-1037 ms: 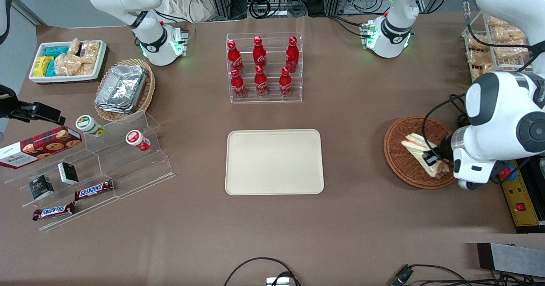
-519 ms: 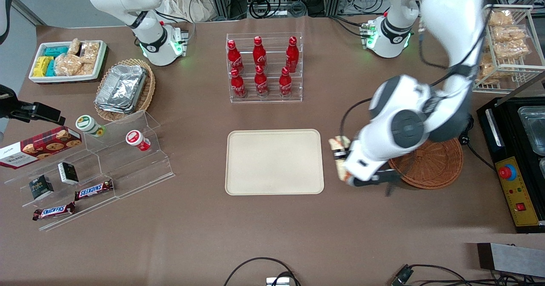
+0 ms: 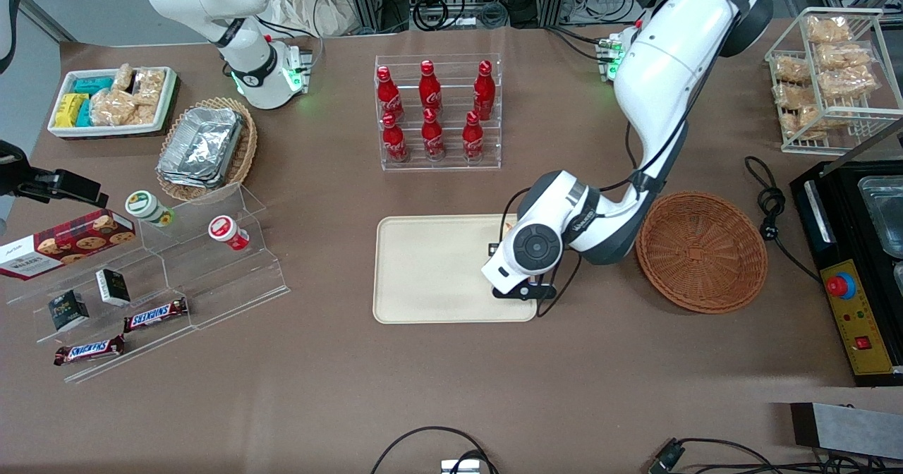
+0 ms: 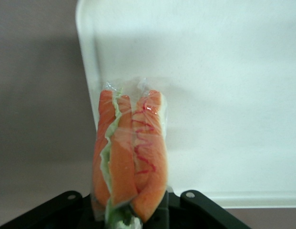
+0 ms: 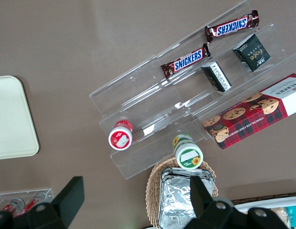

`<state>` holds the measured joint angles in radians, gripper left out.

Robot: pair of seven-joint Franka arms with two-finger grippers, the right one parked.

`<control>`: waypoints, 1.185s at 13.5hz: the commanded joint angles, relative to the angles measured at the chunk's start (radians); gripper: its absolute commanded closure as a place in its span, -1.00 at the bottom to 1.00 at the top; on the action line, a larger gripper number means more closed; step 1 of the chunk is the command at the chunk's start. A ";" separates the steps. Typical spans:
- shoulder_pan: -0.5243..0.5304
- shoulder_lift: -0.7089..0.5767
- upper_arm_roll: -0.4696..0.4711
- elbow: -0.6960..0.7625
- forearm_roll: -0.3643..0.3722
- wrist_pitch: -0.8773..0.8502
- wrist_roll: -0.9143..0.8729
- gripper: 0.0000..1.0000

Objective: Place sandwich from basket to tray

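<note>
My left gripper [image 3: 502,245] hangs over the cream-beige tray [image 3: 423,269], at the end nearest the basket. It is shut on the wrapped sandwich [image 4: 131,162], whose orange-red and green filling edge shows in the left wrist view between the black jaws of the gripper [image 4: 131,215]. The sandwich hangs above the tray [image 4: 224,71], near its rim. In the front view the wrist hides nearly all of the sandwich. The round reddish-brown wicker basket [image 3: 702,252] stands empty beside the tray, toward the working arm's end of the table.
A clear rack of red bottles [image 3: 437,111] stands farther from the front camera than the tray. A clear stepped stand with snacks [image 3: 176,269], a tan basket of foil containers [image 3: 208,148] and a white snack bin [image 3: 113,100] lie toward the parked arm's end. A black appliance [image 3: 861,248] stands past the basket.
The gripper lifted the sandwich out of the basket and carried it sideways over the table to above the tray. The basket now stands empty.
</note>
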<state>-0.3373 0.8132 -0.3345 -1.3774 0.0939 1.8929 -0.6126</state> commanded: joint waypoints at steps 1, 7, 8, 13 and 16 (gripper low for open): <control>-0.006 0.026 0.011 0.047 0.015 0.033 -0.006 0.65; 0.000 0.023 0.028 0.051 0.015 0.095 -0.009 -1.00; 0.001 0.005 0.028 0.051 0.015 0.087 -0.009 -1.00; 0.070 -0.172 0.052 0.044 0.020 -0.036 0.002 -1.00; 0.156 -0.293 0.060 0.006 0.015 -0.144 0.013 -1.00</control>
<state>-0.2361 0.6173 -0.2742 -1.3045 0.1004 1.7902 -0.6098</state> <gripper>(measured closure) 0.000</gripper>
